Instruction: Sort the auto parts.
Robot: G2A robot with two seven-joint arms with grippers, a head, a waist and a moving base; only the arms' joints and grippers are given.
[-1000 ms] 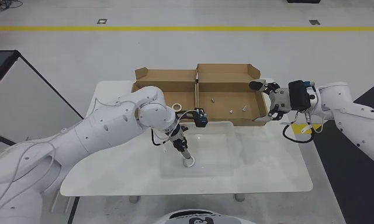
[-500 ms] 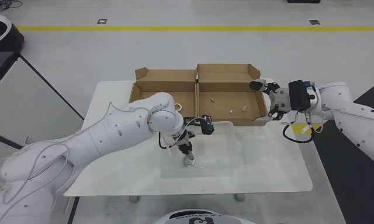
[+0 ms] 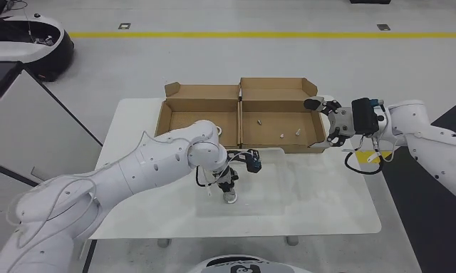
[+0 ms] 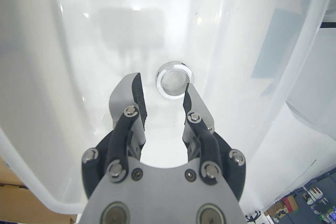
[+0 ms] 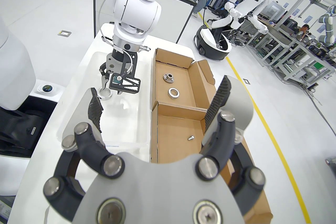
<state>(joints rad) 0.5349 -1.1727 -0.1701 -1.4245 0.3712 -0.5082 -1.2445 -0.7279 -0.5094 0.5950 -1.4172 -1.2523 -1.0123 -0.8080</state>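
**Left jaws settle over the last ring in the tray**

White tabletop (image 3: 320,194), carrying one clear tray (image 3: 285,180) at the front and two open cardboard boxes behind it, side by side: the left box (image 3: 182,120) and the right box (image 3: 274,127).

Over the past second the left arm has swung its elbow in toward the tray and its wrist has dropped, while the fingertips have stayed close over the same spot. The left gripper (image 4: 162,84) now hangs down inside the tray with its jaws about half open, still above the loose ring (image 4: 174,80). That ring lies flat on the tray floor, not yet pinched. By my reading the approach is not finished and the jaws must still go down around the ring before the squeeze and lift. The right gripper (image 5: 159,87) has not stirred. It hovers at the outer end of the right box with its jaws spread and empty.

Count:
- One loose ring in the tray.
- One flanged hub (image 5: 168,77) and one boxed ring (image 5: 173,93) in the left box.
- Three small fasteners (image 3: 283,135) in the right box.
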